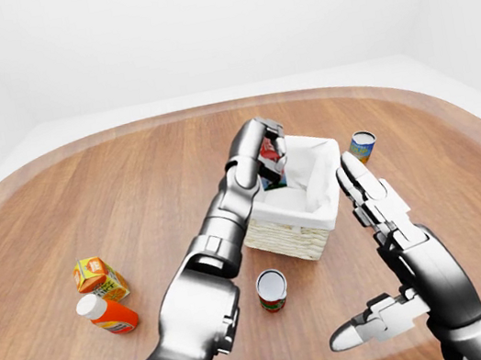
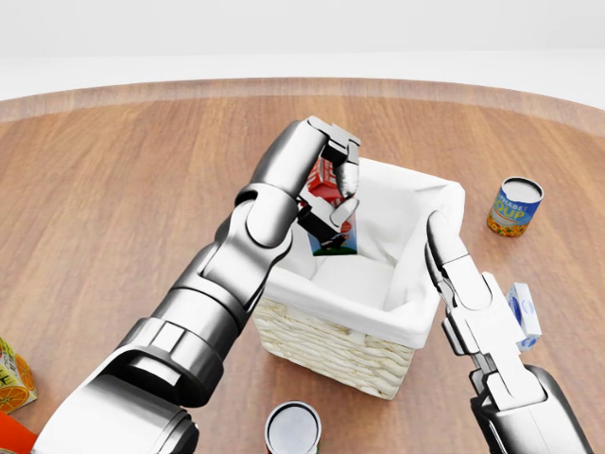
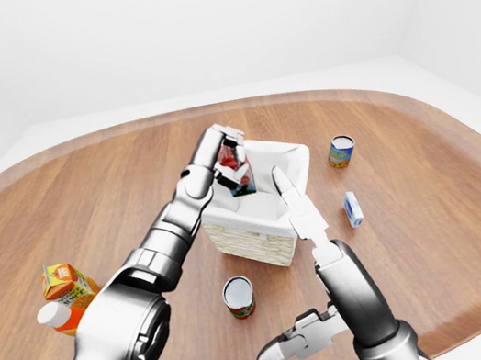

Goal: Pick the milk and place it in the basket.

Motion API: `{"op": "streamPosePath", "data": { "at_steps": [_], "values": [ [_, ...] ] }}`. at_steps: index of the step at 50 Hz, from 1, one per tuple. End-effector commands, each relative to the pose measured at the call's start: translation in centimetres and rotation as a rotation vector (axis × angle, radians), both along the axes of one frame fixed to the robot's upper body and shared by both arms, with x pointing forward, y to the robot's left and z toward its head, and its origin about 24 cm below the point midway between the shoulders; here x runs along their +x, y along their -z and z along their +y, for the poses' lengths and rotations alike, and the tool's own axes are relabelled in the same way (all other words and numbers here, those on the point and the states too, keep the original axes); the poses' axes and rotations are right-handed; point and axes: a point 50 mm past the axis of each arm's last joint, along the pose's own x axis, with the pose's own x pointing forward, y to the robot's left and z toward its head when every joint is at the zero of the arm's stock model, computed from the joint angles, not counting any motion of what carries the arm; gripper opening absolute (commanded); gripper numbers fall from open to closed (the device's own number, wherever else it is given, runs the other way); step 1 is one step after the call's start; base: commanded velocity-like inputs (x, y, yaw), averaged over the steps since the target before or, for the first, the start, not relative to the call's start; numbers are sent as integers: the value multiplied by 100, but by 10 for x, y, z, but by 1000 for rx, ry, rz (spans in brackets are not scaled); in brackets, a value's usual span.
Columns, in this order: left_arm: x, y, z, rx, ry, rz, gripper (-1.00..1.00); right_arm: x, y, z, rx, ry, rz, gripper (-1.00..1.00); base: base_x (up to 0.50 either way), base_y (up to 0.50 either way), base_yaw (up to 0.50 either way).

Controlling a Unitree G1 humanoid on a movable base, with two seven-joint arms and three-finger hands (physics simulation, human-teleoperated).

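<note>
We hold the red-and-white milk carton (image 2: 330,210), left hand (image 2: 333,180) fingers clamped on it, inside the white-lined wicker basket (image 2: 333,348); next, release.

1. You've got a rounded wooden table (image 1: 83,184) carrying everything.
2. A wicker basket (image 2: 326,345) with white lining sits near the middle.
3. A soup can (image 2: 515,206) stands at the head view's right, well apart from the basket.
4. A small blue-white carton (image 2: 523,315) is just right of the basket.
5. A can (image 1: 271,288) stands below the basket.
6. Your left-eye view's left side shows an orange juice carton (image 1: 99,278) and, beside it, an orange bottle (image 1: 107,314).
</note>
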Motion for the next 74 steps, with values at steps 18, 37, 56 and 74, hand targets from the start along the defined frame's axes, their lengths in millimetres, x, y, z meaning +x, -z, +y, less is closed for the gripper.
{"op": "streamPosePath", "data": {
  "at_steps": [18, 37, 56, 74],
  "values": [
    [-1, 13, 0, 12, -67, 30, -100, 0, 0, 0, 0, -4, -2, 100, 0, 0, 0],
    [-4, 28, 2, 34, -94, 54, 100, -2, 1, 1, -7, -10, -2, 100, 0, 0, 0],
    [-19, -46, -8, -252, 26, -152, 100, -1, 2, 2, -11, -12, -1, 100, 0, 0, 0],
    [-177, -96, 118, -998, 141, -613, 100, 2, 8, 6, -26, -16, 11, 100, 0, 0, 0]
  ]
}}
